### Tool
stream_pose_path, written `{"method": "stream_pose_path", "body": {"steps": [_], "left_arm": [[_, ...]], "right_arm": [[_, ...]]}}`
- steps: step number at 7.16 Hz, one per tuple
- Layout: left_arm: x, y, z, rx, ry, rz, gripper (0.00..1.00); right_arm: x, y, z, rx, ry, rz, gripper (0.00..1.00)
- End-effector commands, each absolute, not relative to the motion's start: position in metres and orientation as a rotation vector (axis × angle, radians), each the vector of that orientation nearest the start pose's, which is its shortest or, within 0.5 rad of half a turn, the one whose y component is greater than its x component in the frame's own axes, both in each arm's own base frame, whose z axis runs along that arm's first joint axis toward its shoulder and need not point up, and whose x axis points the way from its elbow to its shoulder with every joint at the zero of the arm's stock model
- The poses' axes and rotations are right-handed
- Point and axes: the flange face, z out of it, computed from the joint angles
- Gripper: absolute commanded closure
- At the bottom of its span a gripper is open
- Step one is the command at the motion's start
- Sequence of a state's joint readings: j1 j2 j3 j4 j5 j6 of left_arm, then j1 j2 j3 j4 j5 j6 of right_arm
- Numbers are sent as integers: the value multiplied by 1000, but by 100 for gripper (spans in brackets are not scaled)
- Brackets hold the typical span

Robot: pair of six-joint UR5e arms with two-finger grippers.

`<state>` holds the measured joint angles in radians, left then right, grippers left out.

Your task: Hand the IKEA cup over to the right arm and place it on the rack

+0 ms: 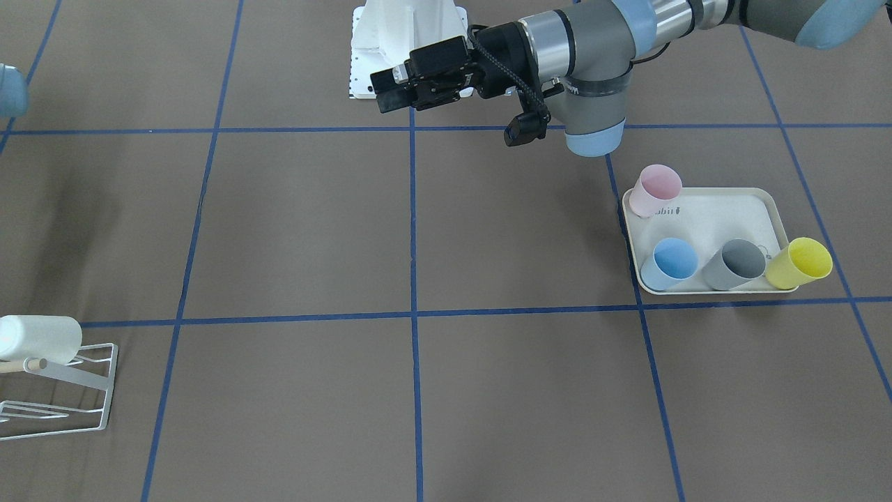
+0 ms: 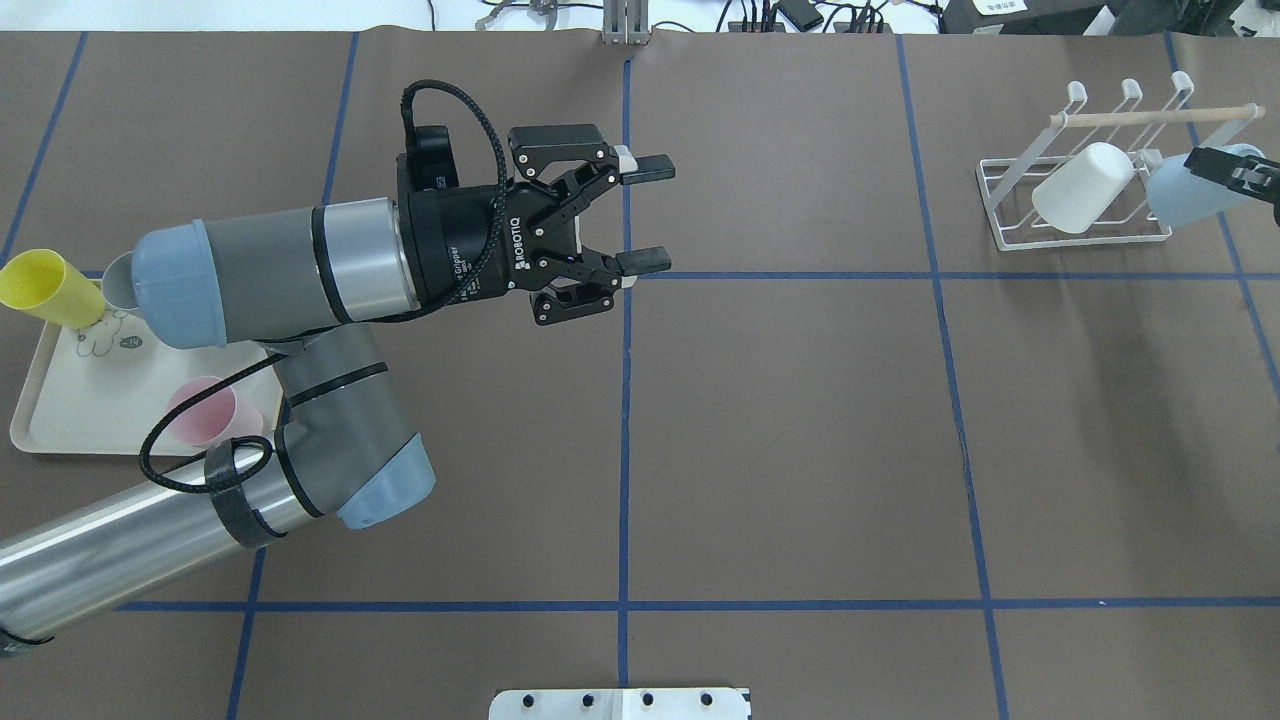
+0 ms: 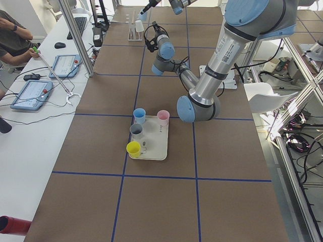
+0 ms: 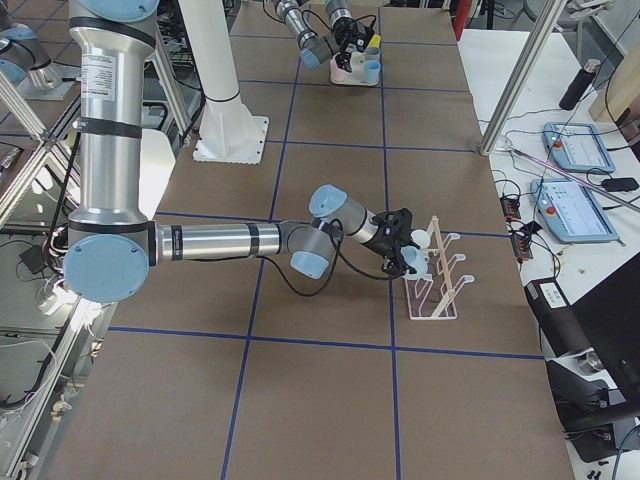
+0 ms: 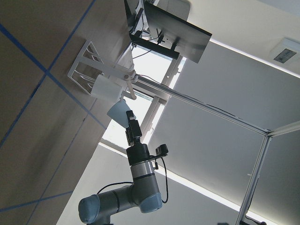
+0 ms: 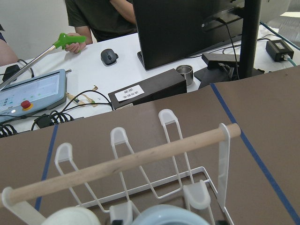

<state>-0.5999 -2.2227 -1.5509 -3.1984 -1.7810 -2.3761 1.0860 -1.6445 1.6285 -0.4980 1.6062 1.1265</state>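
The left arm (image 2: 260,275) reaches level over the middle of the counter (image 2: 800,450), wrist horizontal, jaws spread wide and empty. The right arm (image 4: 200,242) stretches low to the single rack (image 2: 1010,215) at the far right. Its jaws pinch a tilted pale blue cup (image 2: 1180,197) below the dowel (image 2: 1150,115), just beside one white cup (image 2: 1082,187). There are six cups in all. The other four, a pink cup (image 1: 655,189), blue cup (image 1: 670,263), grey cup (image 1: 737,263) and yellow cup (image 1: 801,263), sit on one cream tray (image 1: 725,216) at the left.

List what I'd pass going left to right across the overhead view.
In order: yellow cup → pink cup → left gripper, open → white cup → pale blue cup → right gripper, holding that cup.
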Motion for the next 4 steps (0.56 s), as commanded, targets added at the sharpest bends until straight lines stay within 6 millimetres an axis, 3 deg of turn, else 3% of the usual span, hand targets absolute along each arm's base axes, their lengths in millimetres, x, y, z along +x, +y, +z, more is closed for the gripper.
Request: {"method": "stream_pose_path", "body": {"steps": [1,4], "left_arm": [[421,-424,130,-348,2266,-515,21],[421,-423,130,-350,2265,-515,21]], "right_arm": [[-118,-500,550,713,-814,550,100],[-104,-492,549,722,-822,561,100]]}}
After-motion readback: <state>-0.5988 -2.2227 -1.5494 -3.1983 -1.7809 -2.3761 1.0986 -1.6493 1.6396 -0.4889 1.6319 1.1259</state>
